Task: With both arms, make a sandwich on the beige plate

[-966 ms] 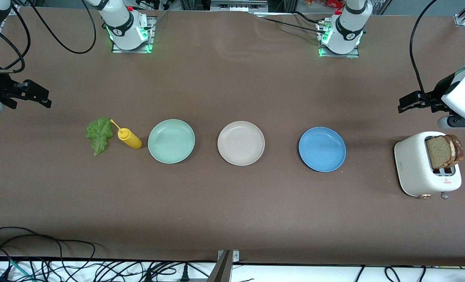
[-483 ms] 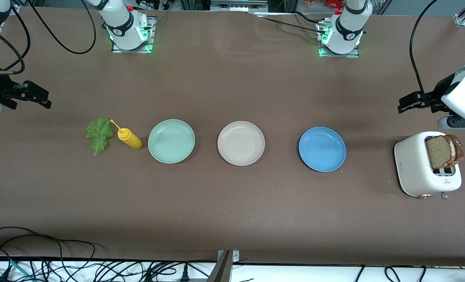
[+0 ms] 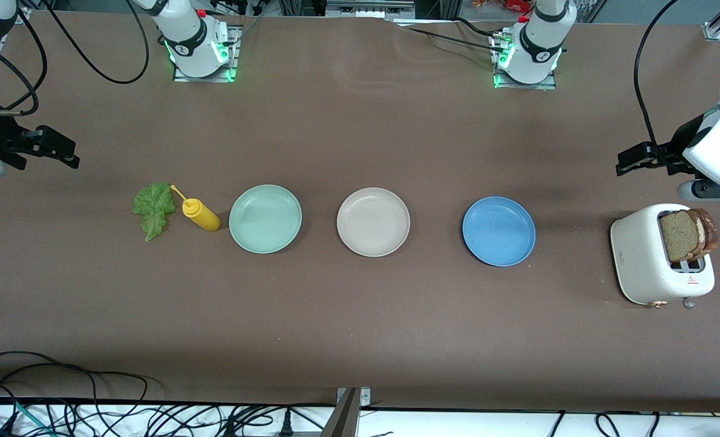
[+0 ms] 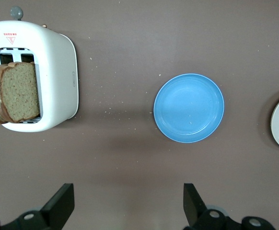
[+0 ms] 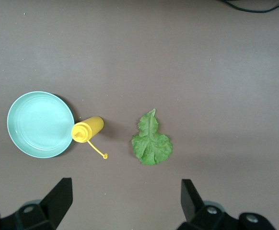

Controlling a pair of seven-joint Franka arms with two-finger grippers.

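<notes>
Waiting apart, both grippers gape above the table [image 3: 360,315].

Brown table [image 3: 360,328] carries lettuce [image 3: 153,209], bottle [image 3: 200,215], three plates [image 3: 373,221], toaster [image 3: 645,258].

The front view looks down from high across the table [image 3: 360,315], facing the two arm bases along its top edge, and takes in the whole tabletop. The left wrist view looks straight down from well above the table's left-arm end, sharing the toaster [image 4: 48,86] and the blue plate [image 4: 189,108] with the front view. The right wrist view looks down over the right-arm end, sharing the lettuce leaf [image 5: 151,140], yellow bottle [image 5: 87,129] and green plate [image 5: 40,123].
</notes>
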